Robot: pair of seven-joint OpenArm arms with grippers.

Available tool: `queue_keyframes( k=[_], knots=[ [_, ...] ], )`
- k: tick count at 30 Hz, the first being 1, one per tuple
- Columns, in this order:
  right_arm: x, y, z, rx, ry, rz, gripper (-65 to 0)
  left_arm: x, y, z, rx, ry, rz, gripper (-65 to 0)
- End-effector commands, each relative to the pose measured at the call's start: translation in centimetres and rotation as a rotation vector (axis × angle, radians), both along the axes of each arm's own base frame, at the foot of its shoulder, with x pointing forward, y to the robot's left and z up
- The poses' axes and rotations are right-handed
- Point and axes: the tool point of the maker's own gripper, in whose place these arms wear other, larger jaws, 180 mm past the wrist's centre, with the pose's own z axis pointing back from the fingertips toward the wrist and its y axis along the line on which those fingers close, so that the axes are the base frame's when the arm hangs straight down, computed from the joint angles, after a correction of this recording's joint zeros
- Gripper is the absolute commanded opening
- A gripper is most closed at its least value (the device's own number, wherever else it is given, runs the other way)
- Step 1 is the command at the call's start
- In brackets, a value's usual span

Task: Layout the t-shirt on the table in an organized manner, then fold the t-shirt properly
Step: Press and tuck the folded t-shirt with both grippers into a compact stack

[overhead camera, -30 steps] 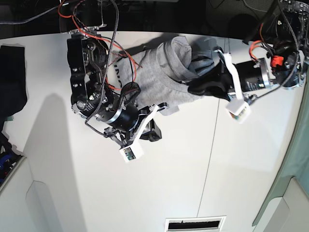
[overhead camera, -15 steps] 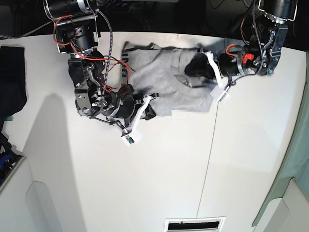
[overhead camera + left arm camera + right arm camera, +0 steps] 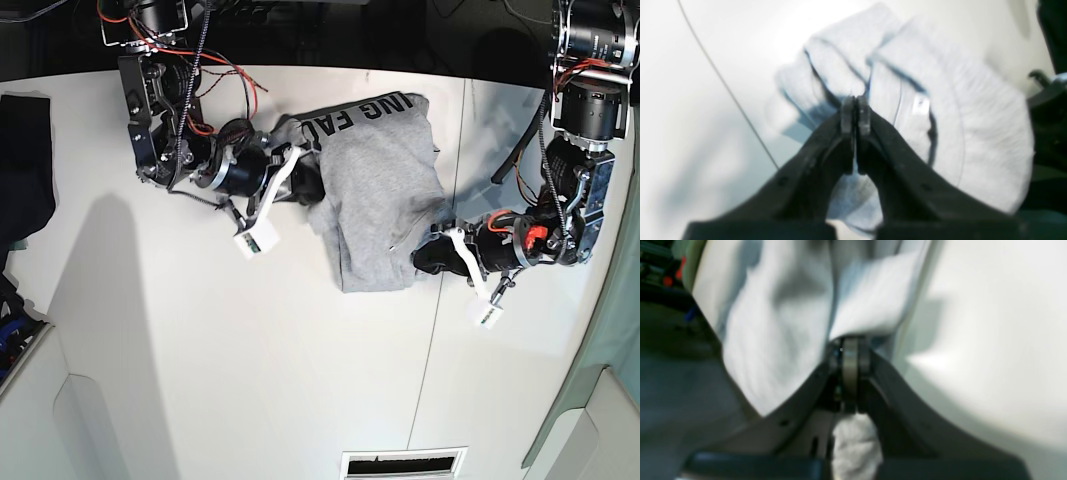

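The light grey t-shirt [image 3: 385, 170] lies rumpled on the white table [image 3: 300, 350], with black lettering [image 3: 370, 112] along its far edge. In the base view my right gripper [image 3: 308, 185] is at the shirt's left side. Its wrist view shows this right gripper [image 3: 850, 353] shut, with grey t-shirt [image 3: 773, 323] cloth pinched between the jaws. My left gripper [image 3: 422, 255] is at the shirt's near right corner. Seen from the left wrist, that gripper [image 3: 856, 111] is shut on a dark-trimmed fold of the t-shirt [image 3: 973, 133].
A dark cloth [image 3: 22, 160] lies at the table's left edge. A thin seam [image 3: 430, 350] runs across the tabletop past the shirt's right side. A slotted vent [image 3: 405, 463] sits at the near edge. Cables and arm bases crowd the far edge.
My left gripper has swung from the far right toward the near side, drawing the shirt's edge with it. The right gripper moved farther back. The shirt has stretched out and its lettering now shows.
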Motion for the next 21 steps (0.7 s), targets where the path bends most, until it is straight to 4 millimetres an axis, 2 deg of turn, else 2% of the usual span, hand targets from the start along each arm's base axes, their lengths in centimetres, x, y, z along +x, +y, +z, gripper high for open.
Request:
queue_keyframes(
  k=[1, 4, 6, 9, 11, 14, 16, 21],
  knots=[
    [1.5, 0.4, 2.6, 0.043, -0.079, -0.006, -65.0, 1.1, 0.4, 2.9, -0.030, -0.071, -0.012, -64.1],
    [2.4, 0.9, 6.2, 0.087, -0.167, -0.001, -65.0, 0.1, 1.0, 5.8, -0.023, -0.120, -0.066, -64.1],
    [2.9, 1.6, 8.4, 0.118, -0.215, 0.016, -65.0, -0.9, 1.2, 7.0, 0.015, -0.158, -0.107, -64.1],
    [3.8, 3.6, 9.8, 0.123, -0.249, 0.058, -65.0, -3.5, 0.4, 7.7, 0.013, -0.167, -0.167, -64.1],
    [4.0, 5.4, 9.5, 0.101, -0.255, 0.097, -65.0, -5.5, -0.4, 7.1, 0.000, -0.147, -0.192, -64.1],
    [3.9, 7.7, 7.5, 0.020, -0.262, 0.154, -65.0, -8.1, -1.5, 4.5, -0.028, -0.092, -0.175, -64.1],
    [4.2, 8.2, 5.2, -0.041, -0.255, 0.181, -65.0, -9.3, -2.2, 2.2, -0.045, -0.063, -0.135, -64.1],
    [4.3, 7.3, -1.7, -0.135, -0.125, 0.195, -65.0, -11.0, -3.7, -3.9, -0.085, 0.061, -0.024, -64.1]
  ],
)
